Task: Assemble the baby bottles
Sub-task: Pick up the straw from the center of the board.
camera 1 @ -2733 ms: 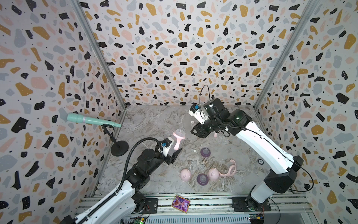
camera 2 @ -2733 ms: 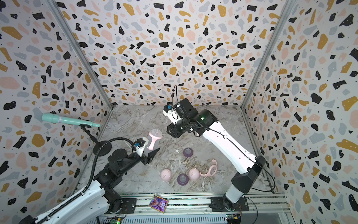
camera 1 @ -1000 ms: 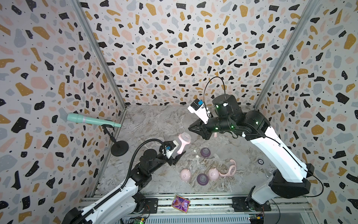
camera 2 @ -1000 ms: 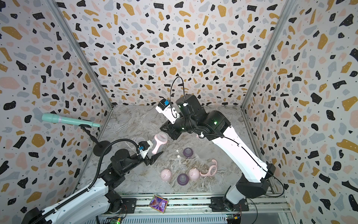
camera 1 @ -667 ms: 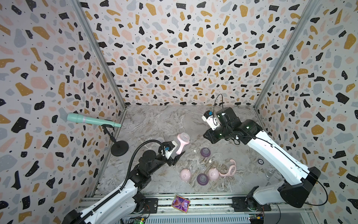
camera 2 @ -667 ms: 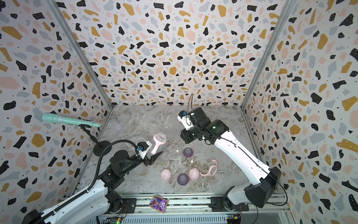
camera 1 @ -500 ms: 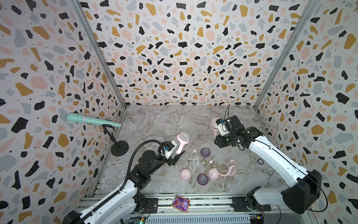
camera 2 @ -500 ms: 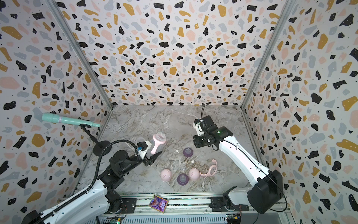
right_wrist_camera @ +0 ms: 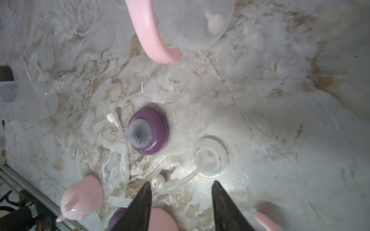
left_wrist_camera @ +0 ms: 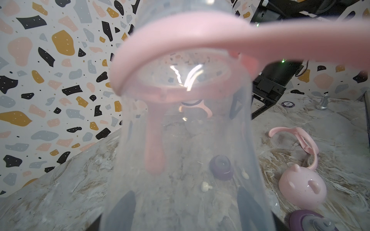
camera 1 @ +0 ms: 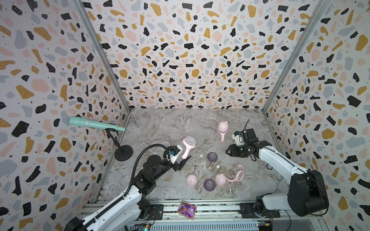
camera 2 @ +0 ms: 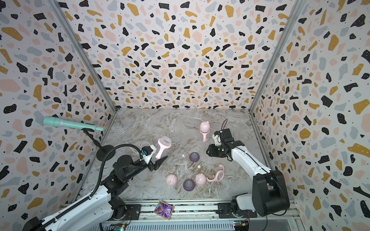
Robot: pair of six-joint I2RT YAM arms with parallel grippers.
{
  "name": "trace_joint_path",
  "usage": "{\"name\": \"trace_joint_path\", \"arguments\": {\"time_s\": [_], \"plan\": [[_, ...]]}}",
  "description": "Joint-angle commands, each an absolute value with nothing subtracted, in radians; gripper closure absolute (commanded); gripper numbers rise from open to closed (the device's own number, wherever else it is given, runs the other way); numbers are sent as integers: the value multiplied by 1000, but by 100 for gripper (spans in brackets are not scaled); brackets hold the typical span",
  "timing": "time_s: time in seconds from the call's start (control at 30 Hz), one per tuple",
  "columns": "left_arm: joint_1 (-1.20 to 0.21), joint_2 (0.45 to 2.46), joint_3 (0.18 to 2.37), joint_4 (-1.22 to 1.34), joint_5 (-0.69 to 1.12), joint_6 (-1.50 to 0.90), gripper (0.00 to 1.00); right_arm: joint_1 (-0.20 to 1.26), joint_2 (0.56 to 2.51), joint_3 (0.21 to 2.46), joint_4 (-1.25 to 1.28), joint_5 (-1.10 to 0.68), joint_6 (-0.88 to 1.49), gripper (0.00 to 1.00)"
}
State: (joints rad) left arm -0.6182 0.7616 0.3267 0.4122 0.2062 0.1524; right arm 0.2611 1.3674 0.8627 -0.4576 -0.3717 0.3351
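- My left gripper (camera 1: 181,158) holds the clear, pink-collared plastic bottle (camera 1: 189,142) aloft; tilted, it could slip.
- My right gripper (right_wrist_camera: 181,184), part-open and empty, hovers near the purple teat ring (right_wrist_camera: 160,128); a skewed descent could knock it away.

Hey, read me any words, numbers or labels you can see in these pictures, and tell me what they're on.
Nothing here reads clearly.
Clear bottle: faint printed marks, too blurred to read.
Dark round token: pale print, too small to read.
Colourful card: pattern only, no legible words.
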Motion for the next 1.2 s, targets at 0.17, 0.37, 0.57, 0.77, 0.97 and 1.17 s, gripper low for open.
{"name": "trace_joint_path", "arguments": {"time_s": [0.17,0.37,0.57,0.77,0.97,1.17], "plan": [[-621,756,333,457,226,145,67,261,1461,839,-392,-434,343,56],[-623,751,342,445,228,150,67,277,1503,843,-447,-374,319,58],[-623,740,343,445,230,158,67,302,1521,833,-464,-351,318,61],[-623,728,341,441,229,159,67,308,1533,811,-462,-339,324,70],[-623,717,338,442,228,158,67,310,1513,807,-464,-319,329,83],[-623,719,338,445,230,154,67,322,1415,828,-494,-301,326,91]]}}
